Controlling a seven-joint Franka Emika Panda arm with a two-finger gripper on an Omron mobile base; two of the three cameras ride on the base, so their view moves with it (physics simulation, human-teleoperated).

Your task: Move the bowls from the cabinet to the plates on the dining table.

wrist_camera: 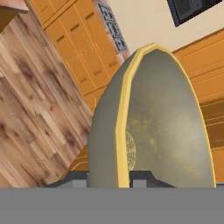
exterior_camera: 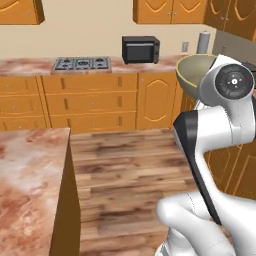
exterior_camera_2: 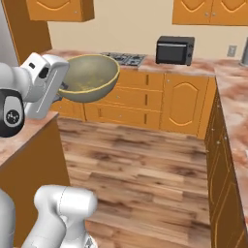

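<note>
Clamped on the rim of a bowl (wrist_camera: 148, 131) between both fingers (wrist_camera: 78, 178), gripper (exterior_camera_2: 62, 88) raised in mid-air; dining table (exterior_camera: 30, 185) beside, wooden floor (exterior_camera_2: 145, 169) below.

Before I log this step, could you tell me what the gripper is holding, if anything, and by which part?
The gripper holds a bowl by its rim, one finger inside the wall and one outside, carrying it in the air above the wooden floor.
</note>
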